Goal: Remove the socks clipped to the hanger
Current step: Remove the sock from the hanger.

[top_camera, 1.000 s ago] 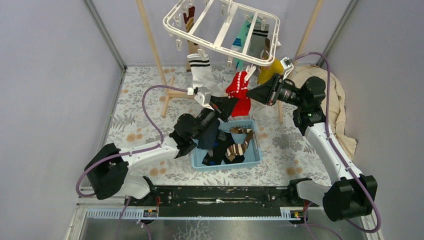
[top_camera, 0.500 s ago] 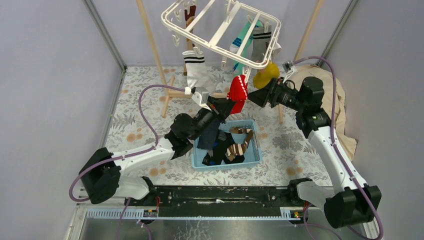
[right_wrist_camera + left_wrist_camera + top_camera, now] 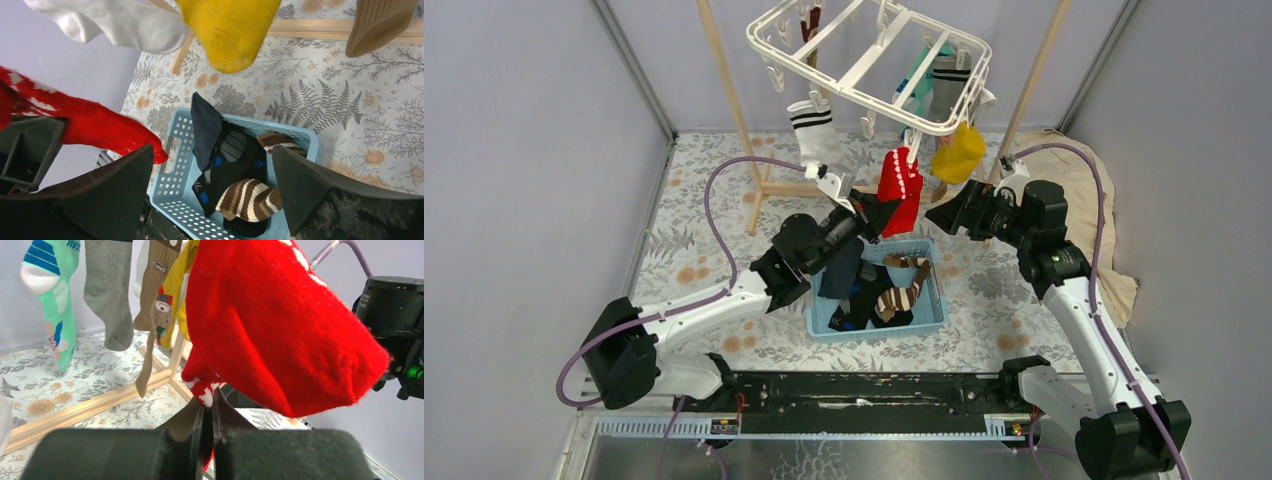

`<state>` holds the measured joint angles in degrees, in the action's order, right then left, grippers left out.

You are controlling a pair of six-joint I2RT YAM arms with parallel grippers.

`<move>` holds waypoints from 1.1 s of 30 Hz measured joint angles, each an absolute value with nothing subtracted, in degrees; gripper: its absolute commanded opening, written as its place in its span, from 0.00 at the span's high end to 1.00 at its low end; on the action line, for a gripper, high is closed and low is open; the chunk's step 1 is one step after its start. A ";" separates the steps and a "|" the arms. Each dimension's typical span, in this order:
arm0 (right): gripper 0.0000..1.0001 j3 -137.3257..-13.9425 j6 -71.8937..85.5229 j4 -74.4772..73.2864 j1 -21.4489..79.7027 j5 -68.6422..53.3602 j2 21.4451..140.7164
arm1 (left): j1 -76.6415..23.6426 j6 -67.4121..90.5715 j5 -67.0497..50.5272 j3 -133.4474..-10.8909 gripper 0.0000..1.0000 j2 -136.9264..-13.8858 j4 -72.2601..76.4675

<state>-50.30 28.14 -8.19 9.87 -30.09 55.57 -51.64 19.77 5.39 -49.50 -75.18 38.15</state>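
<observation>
The white hanger (image 3: 864, 62) hangs at the top with socks clipped under it: a red sock (image 3: 902, 188), a yellow one (image 3: 959, 152), a white black-striped one (image 3: 814, 135), teal (image 3: 919, 75) and grey (image 3: 944, 88). My left gripper (image 3: 879, 214) is shut on the red sock's lower, white-patterned edge (image 3: 207, 395); the rest of the red sock (image 3: 280, 330) fills the left wrist view. My right gripper (image 3: 946, 214) stands open and empty just right of the red sock, below the yellow sock (image 3: 230, 30). Its jaws (image 3: 212, 150) frame the basket below.
A light blue basket (image 3: 932, 308) on the floral table holds dark, navy and brown-striped socks (image 3: 250, 195). Pale wooden rack poles (image 3: 724, 90) and a base bar (image 3: 85, 407) stand behind. A beige cloth (image 3: 1096, 200) lies at the right. A brown sock (image 3: 155, 285) hangs near the yellow one.
My right gripper opened wide and drew back down and to the right, away from the hanger's edge. The hanger stayed about where it was. My left gripper stayed shut on the red sock.
</observation>
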 measured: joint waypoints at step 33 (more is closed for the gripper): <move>0.04 -47.75 29.26 -8.29 9.87 -29.50 52.80 | -46.00 30.30 -10.57 -55.37 0.85 -75.24 25.56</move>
